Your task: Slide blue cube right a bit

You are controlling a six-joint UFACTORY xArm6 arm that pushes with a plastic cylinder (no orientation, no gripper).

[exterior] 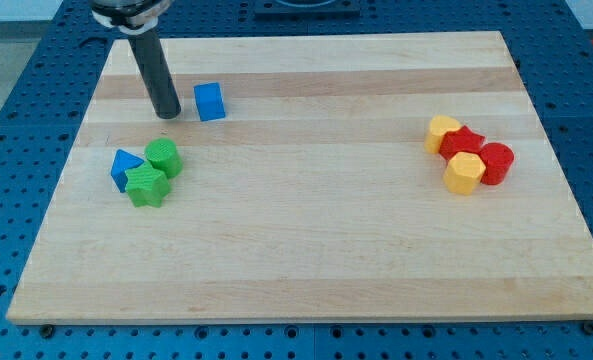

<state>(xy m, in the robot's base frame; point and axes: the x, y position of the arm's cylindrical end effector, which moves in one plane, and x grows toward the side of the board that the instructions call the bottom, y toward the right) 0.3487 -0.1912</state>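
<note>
**A:** What are you seeing from where you're standing?

**B:** The pale wooden bench (306, 250) is taking up nearly the whole view, sitting on a blue perforated base (6, 180). The arm's straight dark rod is coming down at the view's top left, and its tip (167, 116) is resting on the wood.

**A:** Any fingers on it, open or closed?

**B:** There are none on this rig, just the rod, so nothing is gripping anything.

**A:** And the blocks?

**B:** At the view's right a cluster is huddling together: two yellow blocks (442, 132) and two red ones (496, 162), touching. At the left, below the rod, a green cylinder (163, 156), a green star-shaped block (147, 185) and a blue triangular block (125, 166) are pressing against each other. The small blue plastic cube (209, 101) is sitting alone near the top left, apart from both groups.

**A:** Where is the tip relative to it?

**B:** Just beside it, on the cube's left, with a thin gap showing.

**A:** So which step is this?

**B:** I'd judge it's lining up for the push. Next it's needing a short, straight sweep toward the view's right, through the cube's middle so it isn't twisting away, then an early stop.
</note>
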